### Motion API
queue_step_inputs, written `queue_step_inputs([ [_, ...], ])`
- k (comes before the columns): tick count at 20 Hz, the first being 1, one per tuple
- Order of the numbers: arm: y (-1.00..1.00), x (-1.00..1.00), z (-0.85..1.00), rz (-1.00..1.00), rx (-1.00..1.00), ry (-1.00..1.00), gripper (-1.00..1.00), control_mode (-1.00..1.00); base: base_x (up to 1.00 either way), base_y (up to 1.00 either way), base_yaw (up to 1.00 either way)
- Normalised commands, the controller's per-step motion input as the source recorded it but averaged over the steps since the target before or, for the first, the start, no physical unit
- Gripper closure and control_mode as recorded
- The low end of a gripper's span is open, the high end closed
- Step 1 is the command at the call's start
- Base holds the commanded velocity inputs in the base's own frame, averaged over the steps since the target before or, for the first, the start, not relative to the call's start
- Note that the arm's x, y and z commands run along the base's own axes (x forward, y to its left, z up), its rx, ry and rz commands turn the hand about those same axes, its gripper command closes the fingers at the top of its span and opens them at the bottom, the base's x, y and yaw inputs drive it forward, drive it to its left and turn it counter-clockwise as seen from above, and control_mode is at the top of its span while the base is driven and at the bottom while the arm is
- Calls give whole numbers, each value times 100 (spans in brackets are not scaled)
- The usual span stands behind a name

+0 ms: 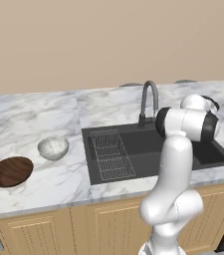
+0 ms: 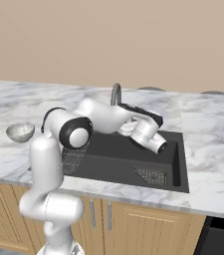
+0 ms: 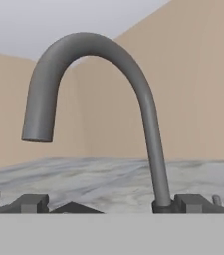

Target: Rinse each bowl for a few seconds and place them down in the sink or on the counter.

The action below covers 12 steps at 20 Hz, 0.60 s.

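While my arm reaches forward over the sink (image 1: 218,155), my gripper (image 3: 111,208) points at the arched grey faucet (image 3: 146,99), which stands close in front of it in the hand view. My two dark finger tips (image 3: 31,203) stand wide apart at the bottom of that view, as far open as they go, and they hold nothing — the gap between them is free.

The sink is a black rectangular basin set into the white marble counter (image 1: 29,119). A wire rack (image 1: 111,154) lies in its left part in the left base view, and a drain plate (image 2: 152,176) sits at the near right corner of the basin floor in the right base view.

Both bowls are on the counter, to the left of the sink and well apart from my hand. The speckled white-grey bowl (image 1: 53,148) stands upright, near the left rim of the basin. The dark brown wooden bowl (image 1: 11,171) lies further left and nearer to the counter's front edge — close to the speckled one, not touching it.
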Motion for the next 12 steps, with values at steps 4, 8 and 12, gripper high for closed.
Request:
queue_step_inputs([
  [4,0,33,-1,0,2,0,-100,-100,0,0,0],
  [8,3,31,-1,-1,0,0,-100,-100,0,0,0],
  [12,4,25,-5,-1,0,1,-100,-100,0,0,0],
])
